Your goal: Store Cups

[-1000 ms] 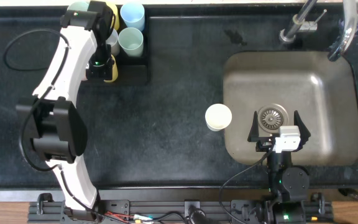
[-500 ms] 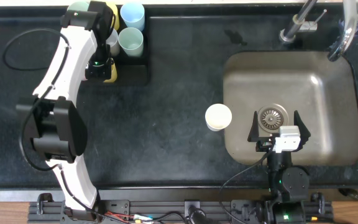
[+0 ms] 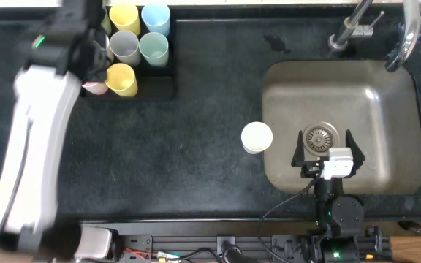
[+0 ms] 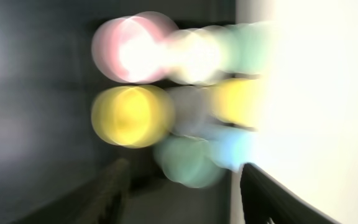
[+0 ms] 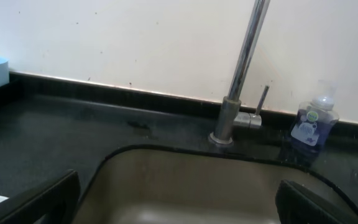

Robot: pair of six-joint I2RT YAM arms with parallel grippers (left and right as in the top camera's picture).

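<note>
Top view: white cup (image 3: 256,136) at sink (image 3: 386,124) rim, right end effector (image 3: 325,143) released over basin.

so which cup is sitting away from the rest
The cream-white cup, alone on the black counter at the steel sink's edge; the coloured cups cluster in the black tray.

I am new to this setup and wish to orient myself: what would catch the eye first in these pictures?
A cluster of coloured cups stands in a black tray at the counter's far left, with the white left arm beside it. One white cup sits alone on the dark counter by the left rim of the steel sink. The right gripper hangs open over that sink.
</note>
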